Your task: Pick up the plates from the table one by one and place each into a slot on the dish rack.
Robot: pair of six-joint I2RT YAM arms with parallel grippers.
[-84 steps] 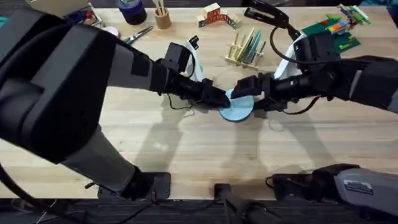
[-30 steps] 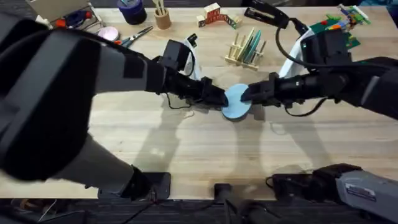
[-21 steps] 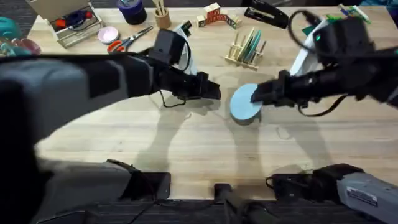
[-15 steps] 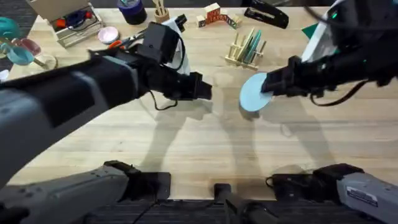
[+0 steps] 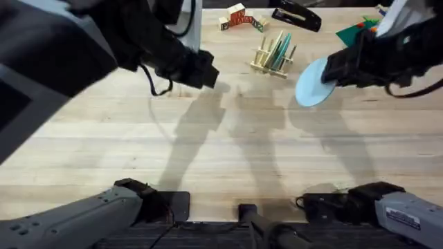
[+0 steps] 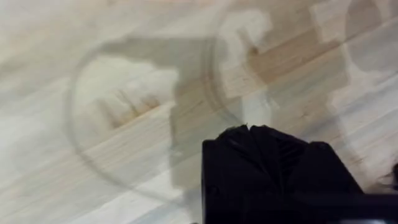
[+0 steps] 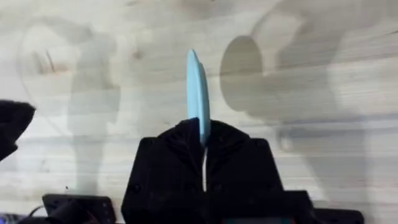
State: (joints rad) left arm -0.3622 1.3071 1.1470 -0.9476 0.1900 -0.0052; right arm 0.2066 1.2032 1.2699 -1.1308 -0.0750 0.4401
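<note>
Left tool (image 5: 206,71) black, shut tight with nothing in it, up over the light wooden desk (image 5: 208,152). Right tool (image 5: 331,69) pinching the round light blue plate (image 5: 312,82), edge up, near the small wooden peg rack (image 5: 271,55).

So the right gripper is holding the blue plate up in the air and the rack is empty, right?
Not quite. The right gripper does hold the blue plate up off the table, but the rack isn't empty: the overhead view shows plates already standing in its slots.
</note>
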